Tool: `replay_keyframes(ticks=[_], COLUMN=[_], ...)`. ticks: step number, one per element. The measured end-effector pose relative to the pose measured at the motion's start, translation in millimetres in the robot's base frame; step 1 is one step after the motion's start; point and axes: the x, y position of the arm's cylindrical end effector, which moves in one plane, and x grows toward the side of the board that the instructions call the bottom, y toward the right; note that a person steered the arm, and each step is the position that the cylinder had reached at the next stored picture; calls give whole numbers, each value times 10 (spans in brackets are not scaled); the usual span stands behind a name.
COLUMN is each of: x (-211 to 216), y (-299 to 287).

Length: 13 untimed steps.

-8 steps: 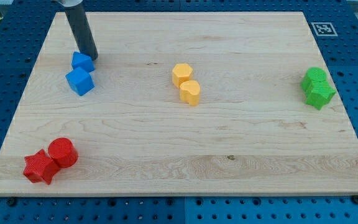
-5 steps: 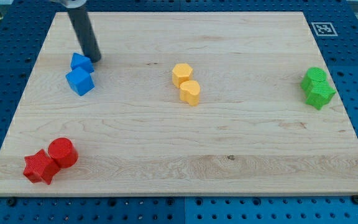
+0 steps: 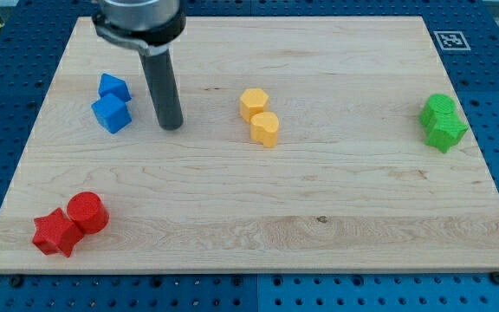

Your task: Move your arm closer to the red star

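So my tip (image 3: 172,126) has just slid off from its spot right behind the two blue plastic blocks and now sits on the open wood just to the view's right of the lower blue cube-ish block (image 3: 111,113), with the smaller blue block (image 3: 113,87) a bit further up. It isn't touching either of them. There's no claw on this rig at all, just a straight dark rod, so nothing to open or close and it's holding nothing. The thing I'm after, the red plastic star (image 3: 56,232), is way down in the bottom left corner of the light wooden bench (image 3: 336,191), pressed up against a red plastic cylinder (image 3: 87,212) that sits just up and to its right. The shift means I've cleared the blue pair and dropped a little toward the bottom, so I'd say the trip has started but most of it is left; the star is still well apart from my tip. Next I reckon it's a diagonal run down and left, and the lane looks open. Only worry: coming in from the upper right, I'd bump the red cylinder first, so approaching lower seems smarter. The yellow pair (image 3: 260,116) and green pair (image 3: 443,122) are off to the right, irrelevant.
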Motion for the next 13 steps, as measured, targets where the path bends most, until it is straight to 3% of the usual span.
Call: replay_keyframes(ticks=[2,5,9,13], x=[552,765,1615,1779], y=[10,10,-71,-542])
